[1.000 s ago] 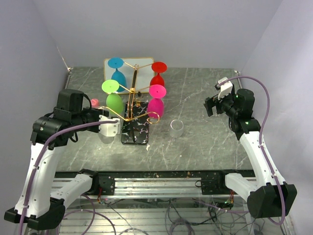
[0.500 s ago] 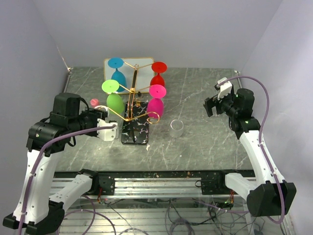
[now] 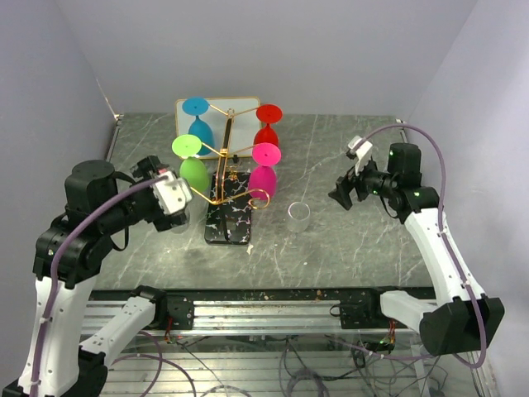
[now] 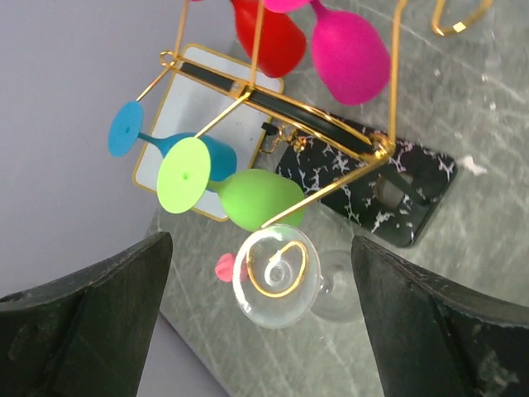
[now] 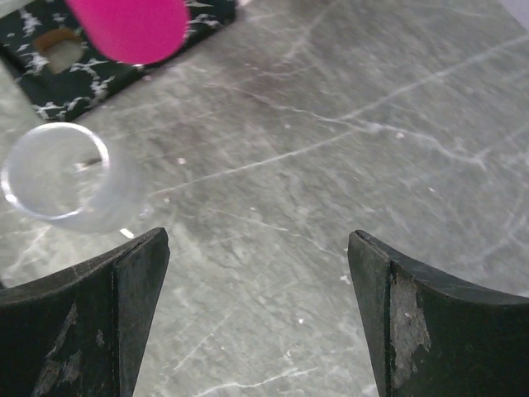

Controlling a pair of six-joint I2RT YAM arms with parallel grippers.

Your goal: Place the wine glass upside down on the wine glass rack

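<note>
The wine glass rack has a gold post on a black veined base. Blue, red, green and pink glasses hang from it upside down. In the left wrist view a clear wine glass hangs bowl-down, with its foot resting over the gold scroll end of the front-left arm. My left gripper stands wide open, drawn back from this glass and touching nothing. My right gripper is open over bare table, right of a clear tumbler.
The clear tumbler stands right of the rack base. Behind the rack a white gold-rimmed tray lies against the back wall. On the table left of the rack lies a small pink thing. Walls close in on the left, back and right.
My left gripper has opened, let go of the clear wine glass and moved up a little. The glass stays hanging on the rack. My right gripper has swung left and down toward the tumbler.
</note>
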